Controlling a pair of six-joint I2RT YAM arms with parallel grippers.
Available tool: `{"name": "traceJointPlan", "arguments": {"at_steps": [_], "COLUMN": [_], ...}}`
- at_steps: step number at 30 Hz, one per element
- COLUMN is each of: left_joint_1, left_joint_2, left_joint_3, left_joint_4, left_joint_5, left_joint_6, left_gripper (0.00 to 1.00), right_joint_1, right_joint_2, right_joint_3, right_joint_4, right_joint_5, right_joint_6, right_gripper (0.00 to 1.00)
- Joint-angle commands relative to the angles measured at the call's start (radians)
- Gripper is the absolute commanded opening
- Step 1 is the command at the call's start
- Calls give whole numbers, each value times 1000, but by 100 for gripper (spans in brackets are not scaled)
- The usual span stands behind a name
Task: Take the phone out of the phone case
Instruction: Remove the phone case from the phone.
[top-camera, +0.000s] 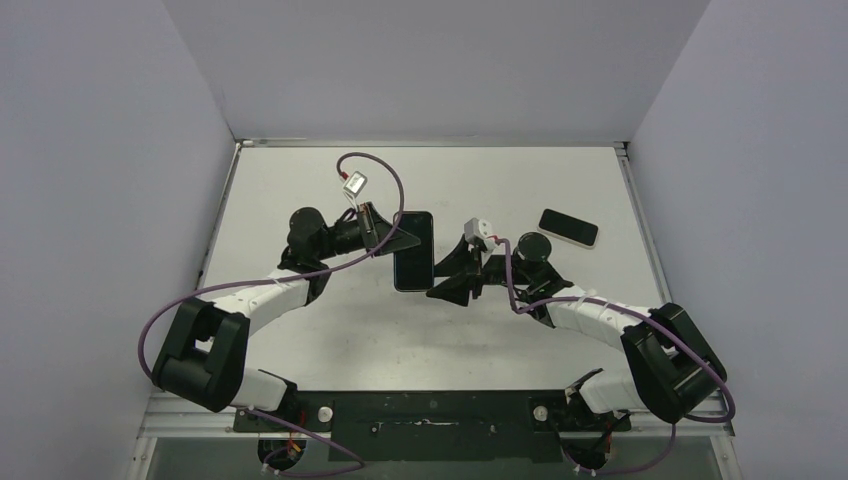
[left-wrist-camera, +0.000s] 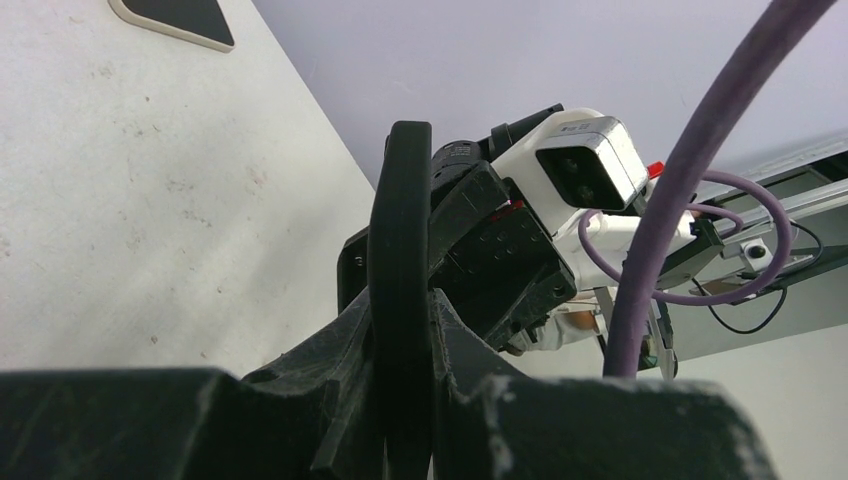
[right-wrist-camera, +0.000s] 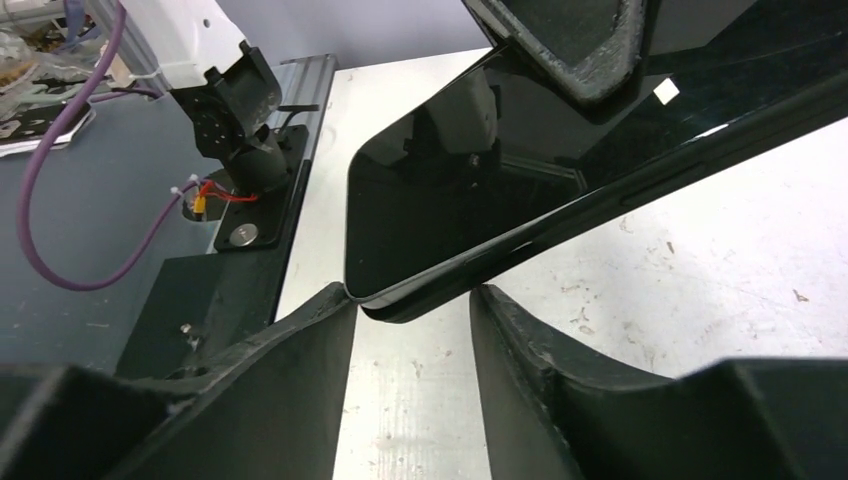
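Note:
A black phone in its black case (top-camera: 413, 251) is held above the table, screen up. My left gripper (top-camera: 398, 236) is shut on its left long edge. In the left wrist view the cased phone (left-wrist-camera: 400, 220) stands edge-on, pinched between my left gripper's (left-wrist-camera: 400, 312) fingers. My right gripper (top-camera: 441, 276) is open at the phone's right near side. In the right wrist view the glossy phone (right-wrist-camera: 450, 200) has its near corner between my right gripper's (right-wrist-camera: 412, 300) open fingertips, touching the left finger (right-wrist-camera: 325, 320). The left gripper's finger (right-wrist-camera: 570, 40) shows on top of the screen.
A second dark phone with a pale rim (top-camera: 568, 227) lies flat on the white table (top-camera: 300, 190) at the right rear; it also shows in the left wrist view (left-wrist-camera: 180, 18). Grey walls close in left, right and back. A black base rail (top-camera: 430, 415) runs along the near edge.

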Motion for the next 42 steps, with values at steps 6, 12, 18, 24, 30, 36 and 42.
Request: {"name": "traceJointPlan", "arguments": {"at_steps": [6,12,18,24,30,36,42], "left_joint_1": [-31,-109,-117,-79,-30,-27,-27], "left_joint_2": [-24,-38,-33,-42,-85,-138,-174], "left_joint_3": [17,8,-5,-18,-73,-102,-115], "left_joint_4": [126,111,121,88,41,6,16], "left_joint_5": [62,78,43,-63,-252,-411,-483], "left_joint_6": [-77,-82,-81,-16,36,80,95], "left_gripper": [0,0,0,0,0,0,0], "right_joint_1": [-21,-20,-20,-24,-55,-65,-1], "right_joint_2": [-8,-8,-20,-58,-119,-193,-239], "right_joint_3": [7,14,29,26,13,-48,-112], "right_joint_4": [84,28,-62,-101,-146,-92,-6], "right_joint_5": [-32,35,116,194,322,386,491], "right_joint_6": [6,-28,-76,-86,-42,199,507], "right_gripper": [19,5,1,18,48,58,63]}}
